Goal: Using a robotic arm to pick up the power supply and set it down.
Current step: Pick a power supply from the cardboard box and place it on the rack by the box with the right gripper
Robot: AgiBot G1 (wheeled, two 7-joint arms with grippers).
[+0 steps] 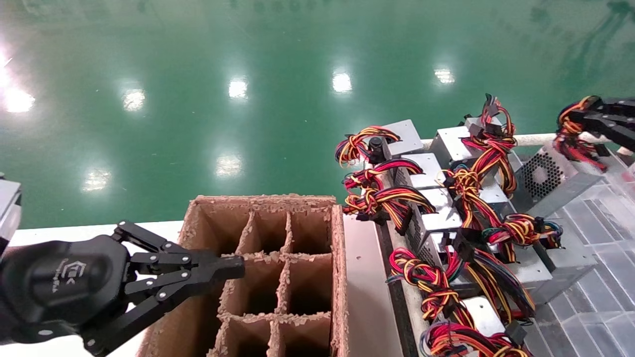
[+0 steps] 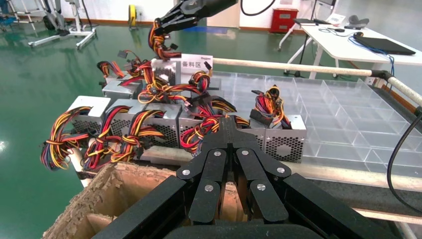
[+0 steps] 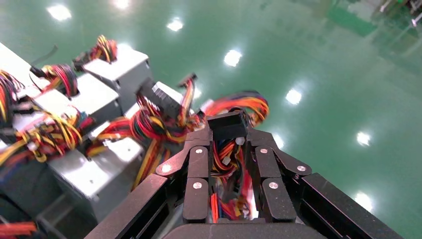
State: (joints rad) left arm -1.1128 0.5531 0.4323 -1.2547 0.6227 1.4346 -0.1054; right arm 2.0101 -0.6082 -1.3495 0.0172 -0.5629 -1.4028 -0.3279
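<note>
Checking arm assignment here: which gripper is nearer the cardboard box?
Left. The left gripper hovers at the cardboard box; the right gripper grips a wire bundle far right.

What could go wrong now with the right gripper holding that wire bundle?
The right gripper is shut on the wire bundle, not on the power supply body, so the box may swing or slip out. Neighbouring bundles lie tangled close by and could snag, dragging other units.

White placard [image 2: 197, 63] standing among the power supplies, upper centre of the left wrist view: Chinese characters, reading "备料区". White logo with small lettering on the black left gripper [image 1: 233, 270] body, lower left of the head view: lettering too small to read. No other text legible
</note>
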